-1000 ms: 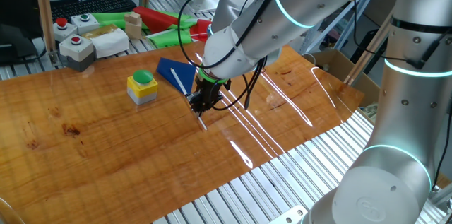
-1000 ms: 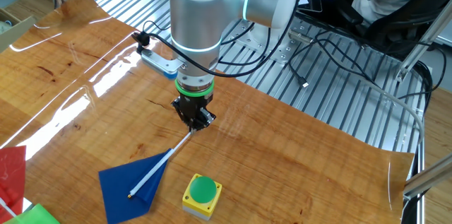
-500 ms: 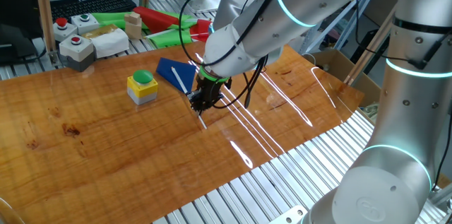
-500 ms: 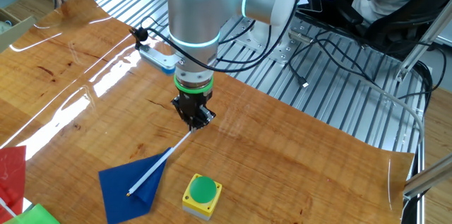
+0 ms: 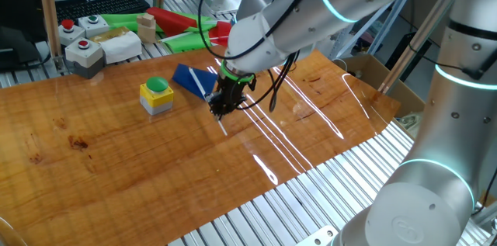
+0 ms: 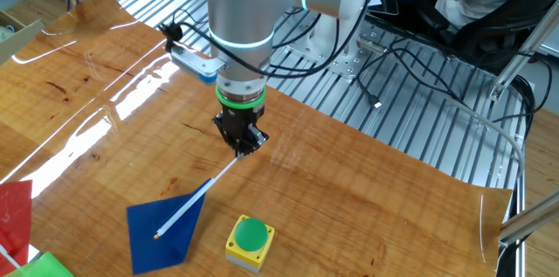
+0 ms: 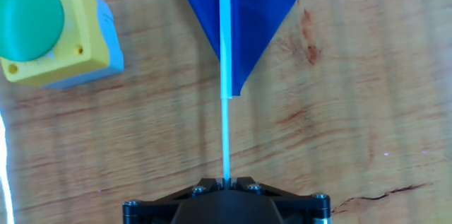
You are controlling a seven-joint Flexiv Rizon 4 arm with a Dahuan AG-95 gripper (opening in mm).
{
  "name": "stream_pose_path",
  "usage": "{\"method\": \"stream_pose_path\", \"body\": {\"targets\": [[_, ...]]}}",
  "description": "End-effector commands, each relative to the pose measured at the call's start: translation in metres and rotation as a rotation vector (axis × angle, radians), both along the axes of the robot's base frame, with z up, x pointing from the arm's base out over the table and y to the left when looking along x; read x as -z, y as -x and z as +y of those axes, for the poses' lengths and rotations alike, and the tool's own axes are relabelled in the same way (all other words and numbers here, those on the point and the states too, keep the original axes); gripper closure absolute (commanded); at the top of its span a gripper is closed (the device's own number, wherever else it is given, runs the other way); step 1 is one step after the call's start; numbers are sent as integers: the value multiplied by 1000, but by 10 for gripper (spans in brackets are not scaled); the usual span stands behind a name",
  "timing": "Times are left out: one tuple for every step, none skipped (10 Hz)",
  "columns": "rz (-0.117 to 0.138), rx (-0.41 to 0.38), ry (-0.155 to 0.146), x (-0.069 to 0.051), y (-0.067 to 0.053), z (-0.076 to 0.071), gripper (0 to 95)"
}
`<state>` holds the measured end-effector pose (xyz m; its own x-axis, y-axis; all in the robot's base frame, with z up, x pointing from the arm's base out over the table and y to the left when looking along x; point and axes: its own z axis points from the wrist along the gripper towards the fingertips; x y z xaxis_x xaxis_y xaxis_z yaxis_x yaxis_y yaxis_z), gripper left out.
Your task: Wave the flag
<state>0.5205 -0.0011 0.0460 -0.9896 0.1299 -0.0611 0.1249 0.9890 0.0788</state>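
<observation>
While the end effector (image 6: 241, 143) is closed on the bare end of the thin white stick, the flag (image 6: 162, 229) slants away from it over the table (image 6: 367, 198). Its blue cloth sits at the stick's far end, just beside the yellow button box (image 6: 249, 240), which lies well apart from the end effector.

In the hand view, the flag (image 7: 244, 19) ahead of the tool (image 7: 226, 180) runs off the top edge, hiding its far end. The tool's own body is cut off at the bottom edge, and the yellow button box (image 7: 53, 33) to its left is clipped by the frame's edge.
</observation>
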Motion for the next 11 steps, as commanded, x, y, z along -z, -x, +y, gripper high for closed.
{"method": "stream_pose_path", "body": {"targets": [[2,1,-5,-21,1,1,950],[1,-1,0,-31,1,1,950],[2,1,2,-42,2,1,950],[4,4,1,-52,3,0,950],[2,5,-1,-61,4,-1,950],[-4,4,1,-71,6,-2,950],[-6,0,2,-83,8,-4,950],[-6,-3,0,-93,11,-5,950],[-7,-11,0,-108,15,-6,950],[-8,-14,1,-119,19,-6,950],[-9,-18,2,-132,24,-4,950]]}}
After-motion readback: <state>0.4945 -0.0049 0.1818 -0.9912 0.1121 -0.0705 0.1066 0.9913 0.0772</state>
